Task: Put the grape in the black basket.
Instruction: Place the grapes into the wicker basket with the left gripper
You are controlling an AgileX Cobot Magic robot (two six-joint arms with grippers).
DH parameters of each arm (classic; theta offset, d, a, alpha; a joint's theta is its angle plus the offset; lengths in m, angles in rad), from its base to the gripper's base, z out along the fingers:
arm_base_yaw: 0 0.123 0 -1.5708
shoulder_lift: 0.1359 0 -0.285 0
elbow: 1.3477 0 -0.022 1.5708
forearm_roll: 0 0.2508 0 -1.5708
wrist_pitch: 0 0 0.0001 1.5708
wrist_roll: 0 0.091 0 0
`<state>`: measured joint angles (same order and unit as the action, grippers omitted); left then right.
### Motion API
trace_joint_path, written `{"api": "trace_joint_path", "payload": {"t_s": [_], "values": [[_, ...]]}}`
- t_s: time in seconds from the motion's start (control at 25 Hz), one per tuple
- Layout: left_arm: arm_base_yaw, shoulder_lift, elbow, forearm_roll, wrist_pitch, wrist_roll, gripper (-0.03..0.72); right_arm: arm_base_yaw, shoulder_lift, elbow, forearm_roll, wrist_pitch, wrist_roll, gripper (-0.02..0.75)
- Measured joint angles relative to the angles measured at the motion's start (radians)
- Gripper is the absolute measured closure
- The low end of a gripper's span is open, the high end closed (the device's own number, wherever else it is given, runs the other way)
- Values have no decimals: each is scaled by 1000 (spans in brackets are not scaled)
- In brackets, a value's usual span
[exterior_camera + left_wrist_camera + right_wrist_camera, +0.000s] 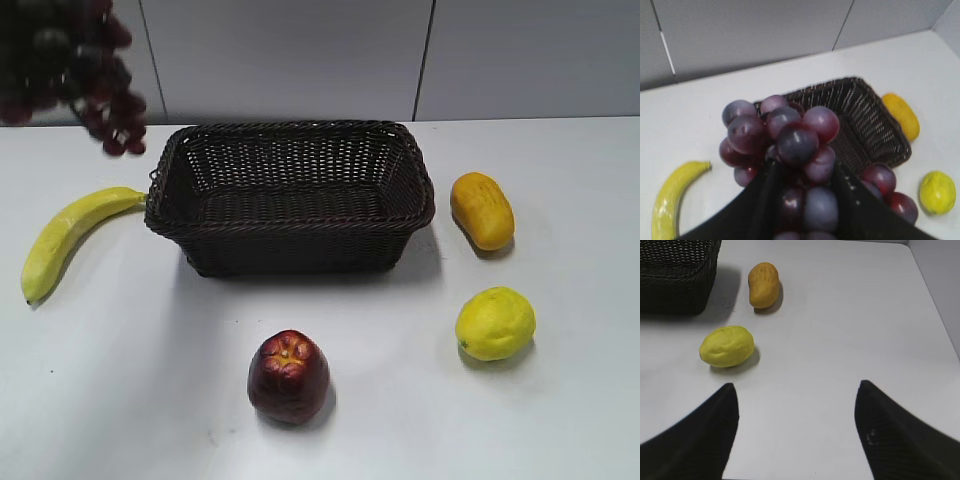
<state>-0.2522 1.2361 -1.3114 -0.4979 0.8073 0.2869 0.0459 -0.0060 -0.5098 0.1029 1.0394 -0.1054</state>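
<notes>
The left gripper (pixel 802 195) jaws clasped the bunch of dark purple-red grapes (pixel 790 145), held aloft left of the dark woven wicker basket (pixel 290 195). The right gripper (pixel 796 425) jaws stood wide above the white desk (pixel 840 340).

The plain white table (pixel 560 400) carries a dark woven wicker basket (pixel 290 197) at the back, a curved yellow banana (pixel 68 235) to its left, an orange oblong fruit (pixel 481 209) and a lumpy yellow lemon (pixel 495 323) to its right, and a dark red apple (pixel 288 376) in front.
</notes>
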Motion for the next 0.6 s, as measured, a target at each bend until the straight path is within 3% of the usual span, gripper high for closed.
{"api": "trace_joint_path", "payload": {"t_s": [0.24,0.6], "values": [[-35,196,-218,-10,2,0,455,0,0,0,0,0,0,187],[-153,534,-263,1,-49,0,464,0,0,0,0,0,0,187]]}}
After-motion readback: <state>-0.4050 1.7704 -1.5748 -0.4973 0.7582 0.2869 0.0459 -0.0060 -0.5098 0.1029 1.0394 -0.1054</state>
